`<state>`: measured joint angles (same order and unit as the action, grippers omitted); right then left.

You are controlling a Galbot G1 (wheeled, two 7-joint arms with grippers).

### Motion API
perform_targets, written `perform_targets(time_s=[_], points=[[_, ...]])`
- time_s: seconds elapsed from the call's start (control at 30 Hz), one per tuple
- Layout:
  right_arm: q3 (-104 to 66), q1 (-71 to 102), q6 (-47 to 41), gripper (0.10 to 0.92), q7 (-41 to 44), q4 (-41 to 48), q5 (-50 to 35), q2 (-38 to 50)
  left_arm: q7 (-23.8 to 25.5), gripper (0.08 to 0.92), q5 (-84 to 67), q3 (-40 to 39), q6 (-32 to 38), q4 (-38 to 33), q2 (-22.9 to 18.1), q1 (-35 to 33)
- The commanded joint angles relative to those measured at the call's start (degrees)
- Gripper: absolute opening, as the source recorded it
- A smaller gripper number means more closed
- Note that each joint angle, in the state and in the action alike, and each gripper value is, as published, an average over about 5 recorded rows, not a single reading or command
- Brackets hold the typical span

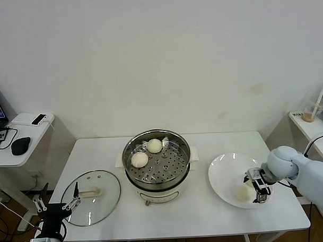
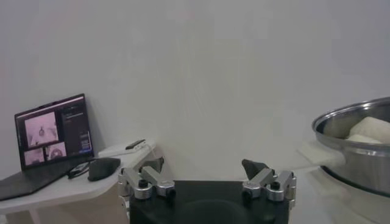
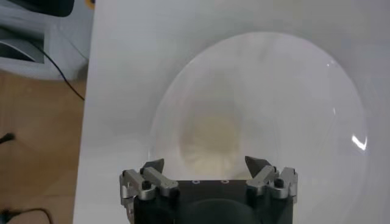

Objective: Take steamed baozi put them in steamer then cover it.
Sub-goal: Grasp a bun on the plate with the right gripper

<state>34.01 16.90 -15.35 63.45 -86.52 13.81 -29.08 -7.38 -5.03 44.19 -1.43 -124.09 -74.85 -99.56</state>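
White wall behind, white counter (image 1: 207,215) in front. At its middle the steamer (image 1: 157,164) stands uncovered with two baozi (image 1: 146,152) on its tray. On the robot's left the cover (image 1: 91,198) lies flat, and the left pincer (image 1: 57,201) waits open off that corner. On the right, the open right pincer (image 1: 257,186) hangs over the plate (image 1: 227,172), straddling another baozi (image 1: 241,192) without gripping it.

The white table (image 1: 202,215) carries the steamer (image 1: 157,177), the cover (image 1: 92,198) and a white plate (image 1: 221,172).
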Motion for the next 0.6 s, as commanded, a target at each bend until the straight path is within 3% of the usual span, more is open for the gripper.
perform_targets(time_s=[0.03, 0.6], points=[[-1.04, 1.39, -0.27, 0.819, -0.44, 2.81, 0.25, -2.02, 0.01, 0.823, 0.17, -0.06, -0.02, 0.13, 0.05, 0.06], [-0.75, 0.25, -1.41, 0.673, 0.40, 3.86, -0.77, -3.29, -0.01, 0.823, 0.13, -0.14, -0.02, -0.05, 0.11, 0.22]])
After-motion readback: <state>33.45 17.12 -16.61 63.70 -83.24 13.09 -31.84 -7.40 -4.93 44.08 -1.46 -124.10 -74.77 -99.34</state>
